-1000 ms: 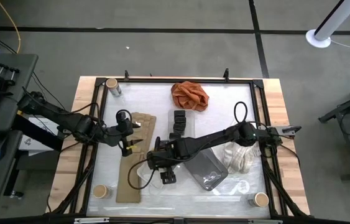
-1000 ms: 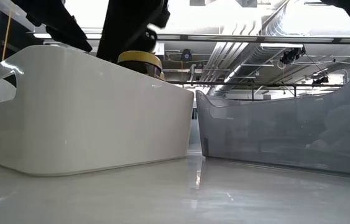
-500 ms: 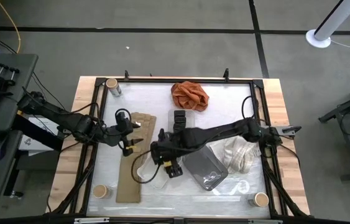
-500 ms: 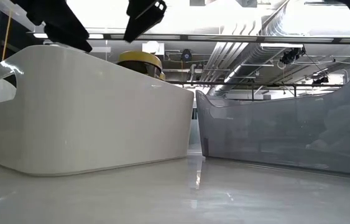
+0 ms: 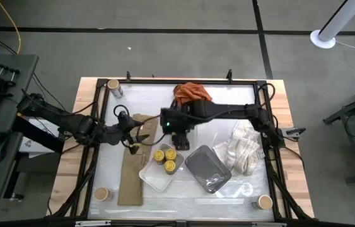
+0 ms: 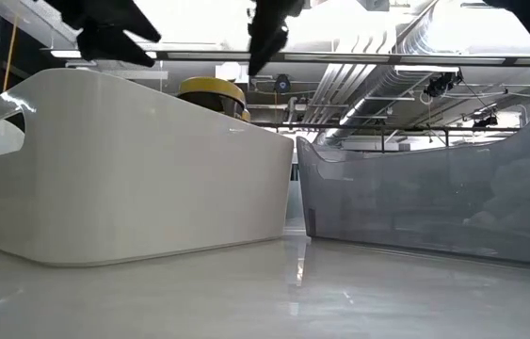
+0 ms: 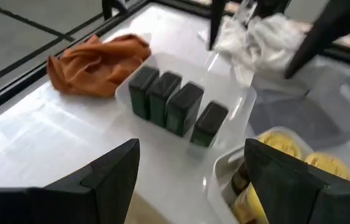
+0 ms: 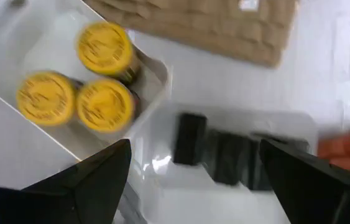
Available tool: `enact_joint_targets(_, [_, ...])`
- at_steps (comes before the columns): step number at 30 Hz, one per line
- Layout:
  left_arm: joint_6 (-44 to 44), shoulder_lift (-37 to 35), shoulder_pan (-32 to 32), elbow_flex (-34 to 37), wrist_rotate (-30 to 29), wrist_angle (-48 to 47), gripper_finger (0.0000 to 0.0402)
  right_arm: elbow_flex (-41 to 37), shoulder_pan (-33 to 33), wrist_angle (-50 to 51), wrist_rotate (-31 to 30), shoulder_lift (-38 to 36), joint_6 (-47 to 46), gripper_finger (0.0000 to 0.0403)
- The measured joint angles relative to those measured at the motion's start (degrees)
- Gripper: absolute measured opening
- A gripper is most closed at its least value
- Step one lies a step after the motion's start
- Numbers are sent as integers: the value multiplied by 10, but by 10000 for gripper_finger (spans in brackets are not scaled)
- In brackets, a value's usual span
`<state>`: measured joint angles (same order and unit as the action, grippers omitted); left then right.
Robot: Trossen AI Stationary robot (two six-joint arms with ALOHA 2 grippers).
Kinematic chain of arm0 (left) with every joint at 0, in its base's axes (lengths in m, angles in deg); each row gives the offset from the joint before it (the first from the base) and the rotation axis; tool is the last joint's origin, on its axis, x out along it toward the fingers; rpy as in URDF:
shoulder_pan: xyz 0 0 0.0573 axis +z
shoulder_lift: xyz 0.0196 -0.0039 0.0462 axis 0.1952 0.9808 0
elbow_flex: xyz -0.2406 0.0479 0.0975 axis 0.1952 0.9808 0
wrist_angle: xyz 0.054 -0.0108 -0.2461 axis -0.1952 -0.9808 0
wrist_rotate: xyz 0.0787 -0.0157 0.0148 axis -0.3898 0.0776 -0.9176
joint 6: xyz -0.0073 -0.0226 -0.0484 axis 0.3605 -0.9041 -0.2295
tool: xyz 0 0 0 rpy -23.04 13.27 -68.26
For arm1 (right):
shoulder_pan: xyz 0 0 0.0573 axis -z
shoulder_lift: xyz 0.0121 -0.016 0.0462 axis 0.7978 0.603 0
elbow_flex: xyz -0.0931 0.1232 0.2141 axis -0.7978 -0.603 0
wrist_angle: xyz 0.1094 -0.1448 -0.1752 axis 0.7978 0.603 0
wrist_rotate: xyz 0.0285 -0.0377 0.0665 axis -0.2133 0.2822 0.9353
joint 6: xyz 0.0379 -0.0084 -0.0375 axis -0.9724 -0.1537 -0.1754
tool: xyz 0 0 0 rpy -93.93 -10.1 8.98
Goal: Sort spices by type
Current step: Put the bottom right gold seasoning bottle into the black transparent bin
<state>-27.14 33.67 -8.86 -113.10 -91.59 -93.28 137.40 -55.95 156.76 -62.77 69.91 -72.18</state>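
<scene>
Right gripper (image 5: 178, 133): fingers spread wide and empty, the arm stretched from the table's right side across to the middle, hanging over the black boxes (image 8: 224, 152).
Left gripper (image 5: 138, 137): fingers apart, holding nothing — arm reaching in high from the left edge, above the brown cardboard sheet (image 5: 132, 167).
Yellow-lidded jars (image 5: 168, 157): three, clustered in the white tray (image 5: 151, 178), just below the right gripper and beside the left one.
Black boxes, left wrist view (image 7: 173, 107): four dark boxes stood in a row inside a clear tray (image 7: 240, 102), ahead of the left fingers.
Orange cloth (image 7: 97, 62): bunched just beyond the boxes.
Grey tray (image 5: 207, 169): beside the white tray, near the right arm.
Tan-lidded jars (image 5: 264, 202): at the table's corners — well apart from both grippers.
</scene>
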Motion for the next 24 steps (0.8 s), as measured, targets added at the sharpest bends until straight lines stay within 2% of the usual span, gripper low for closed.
enact_joint_targets(5, [58,0,42,0,52,65,274,-61,40,6,4,-50,2,353])
enact_joint_targets(8, [101,0,76,0,84,100,274,-149,69,-13,5,-114,-24,353])
enact_joint_targets(10, [129,0,100,0,100,114,274,-235,85,-46,3,-175,-61,353])
enact_joint_targets(14, [163,0,148,0,143,134,274,-433,97,-158,2,-324,-170,353])
enact_joint_targets(18, [178,0,185,0,166,138,274,-608,79,-259,4,-466,-308,353])
enact_joint_targets(24, [185,0,226,0,167,159,274,-753,32,-351,30,-621,-515,353])
